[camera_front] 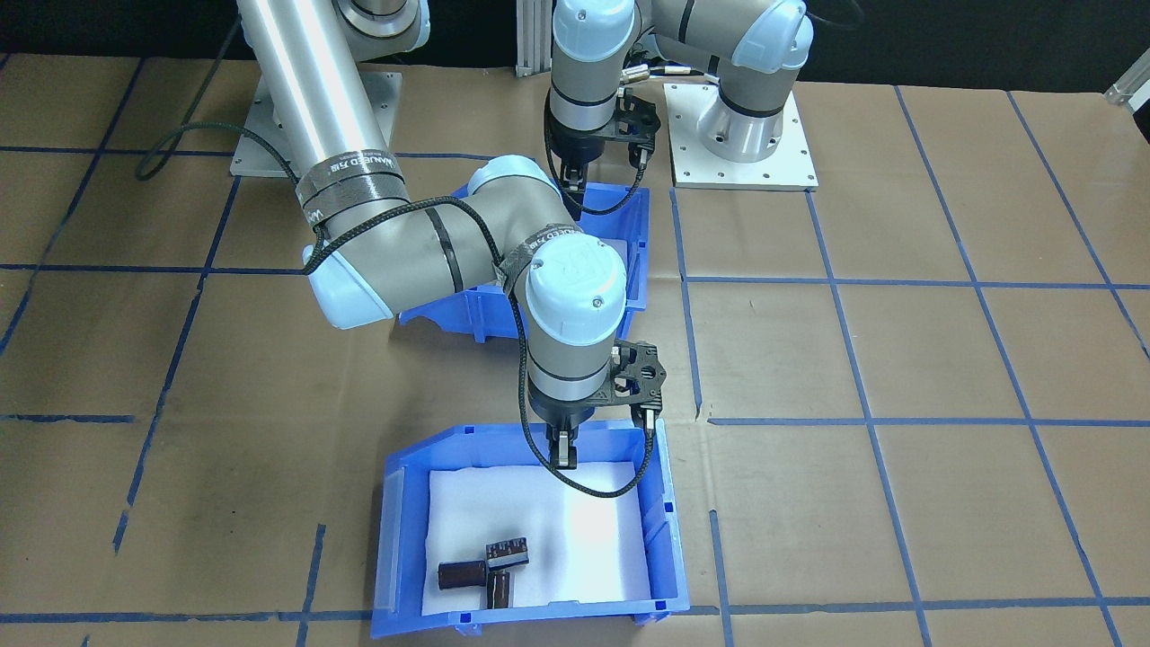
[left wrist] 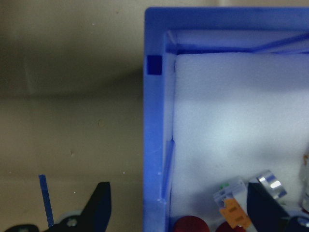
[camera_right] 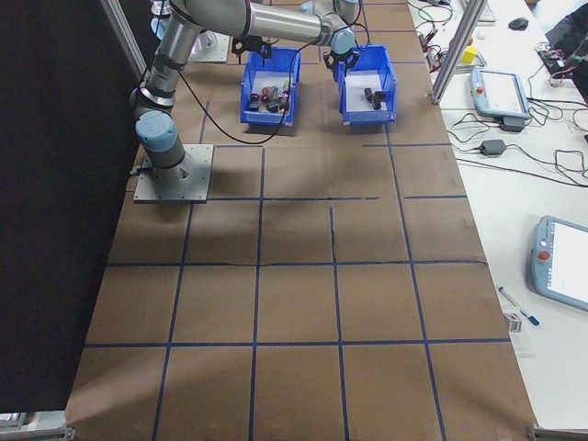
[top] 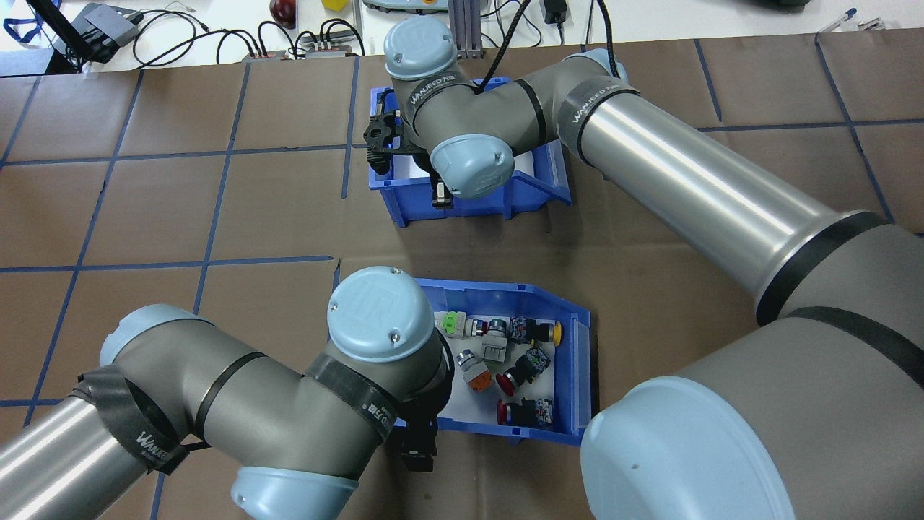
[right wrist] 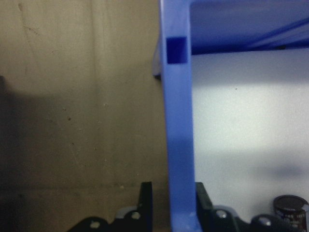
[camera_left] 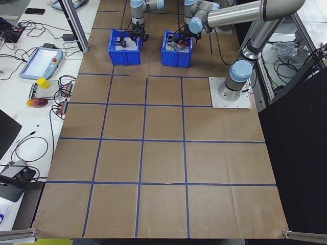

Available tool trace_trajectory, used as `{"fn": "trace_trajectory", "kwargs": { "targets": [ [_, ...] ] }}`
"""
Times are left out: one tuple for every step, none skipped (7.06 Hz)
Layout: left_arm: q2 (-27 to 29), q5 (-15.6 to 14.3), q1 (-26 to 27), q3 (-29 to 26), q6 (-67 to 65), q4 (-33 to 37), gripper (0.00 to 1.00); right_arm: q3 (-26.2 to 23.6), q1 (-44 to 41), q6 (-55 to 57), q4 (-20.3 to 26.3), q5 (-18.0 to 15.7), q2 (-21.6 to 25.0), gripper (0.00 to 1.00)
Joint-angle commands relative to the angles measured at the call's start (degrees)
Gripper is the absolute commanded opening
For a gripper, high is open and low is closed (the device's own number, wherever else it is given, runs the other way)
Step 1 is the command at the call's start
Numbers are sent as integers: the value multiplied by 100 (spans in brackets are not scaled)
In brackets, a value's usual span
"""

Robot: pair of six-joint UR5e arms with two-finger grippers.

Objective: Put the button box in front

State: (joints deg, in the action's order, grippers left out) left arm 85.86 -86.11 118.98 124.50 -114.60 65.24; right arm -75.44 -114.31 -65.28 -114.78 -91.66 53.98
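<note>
The button box [top: 505, 290], a blue bin with white foam and red, orange, green and yellow switches [top: 514, 365], lies near the robot. My left gripper [left wrist: 178, 193] is open. Its fingers [left wrist: 100, 205] straddle the box's blue side wall [left wrist: 154, 145] partway along, one outside and one over the foam. In the overhead view the left gripper [top: 419, 451] sits over the box's near long side. My right gripper [right wrist: 174, 191] is shut on the wall [right wrist: 177, 125] of the capacitor bin [camera_front: 395, 539], farther from the robot.
Dark capacitors [camera_front: 481, 566] lie on the far bin's foam. Brown paper with blue tape lines [camera_front: 862, 422] covers the table. The left arm's base plate [camera_front: 746, 162] is behind the button box [camera_front: 633, 234]. Cables and devices [top: 108, 29] line the table's far edge.
</note>
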Motion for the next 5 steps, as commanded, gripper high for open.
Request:
{"fn": "trace_trajectory", "kwargs": {
  "targets": [
    [114,-2,64,22,-210,-29,86,107,14,-2,-9,-123,129,7],
    [132,-2,64,22,-229,-29,80,195,118,-55,0,-211,200,7],
    [150,7,64,22,-256,-64,71,248,224,-81,17,-291,339,7],
    [185,42,64,22,-256,-230,53,249,529,-264,70,-474,454,7],
    [272,59,64,22,-256,-484,25,170,959,-840,114,-459,612,7]
  ]
}}
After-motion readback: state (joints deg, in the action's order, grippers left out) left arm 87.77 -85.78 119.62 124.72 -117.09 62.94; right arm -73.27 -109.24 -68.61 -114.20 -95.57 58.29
